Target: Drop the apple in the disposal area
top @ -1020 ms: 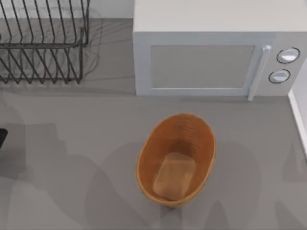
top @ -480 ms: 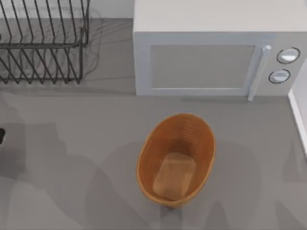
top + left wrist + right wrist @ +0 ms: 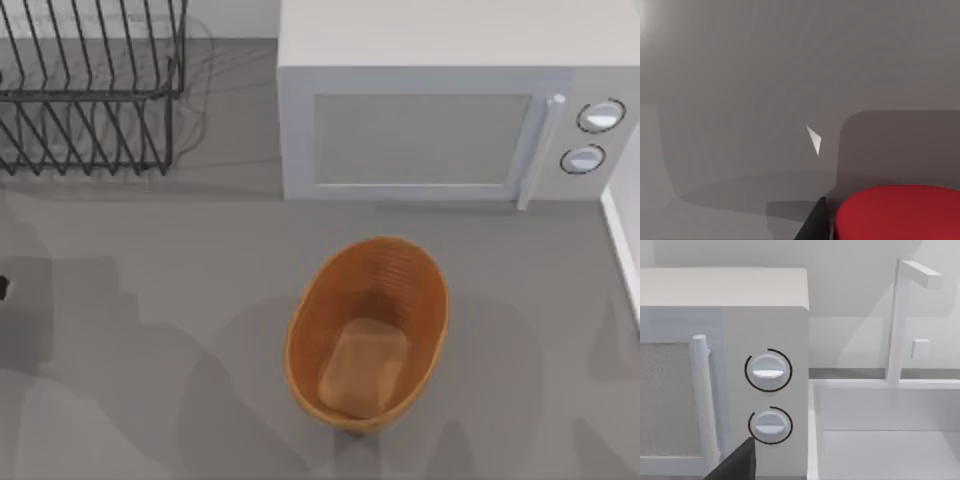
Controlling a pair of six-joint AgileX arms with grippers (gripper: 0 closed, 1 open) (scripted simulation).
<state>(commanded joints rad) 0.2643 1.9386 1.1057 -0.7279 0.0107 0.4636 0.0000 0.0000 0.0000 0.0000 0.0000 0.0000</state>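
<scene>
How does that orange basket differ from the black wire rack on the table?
The basket is oval, orange-brown and woven, with closed ribbed walls; the rack is black, made of thin wires you can see through. The basket sits near the table's middle in front of the microwave; the rack stands at the back left. Both rest on the grey table.

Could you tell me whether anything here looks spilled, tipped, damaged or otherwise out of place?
Nothing stands out. The basket sits upright and empty on the table, the microwave door is closed, and the rack stands level. The apple lies whole by the left wrist camera.
</scene>
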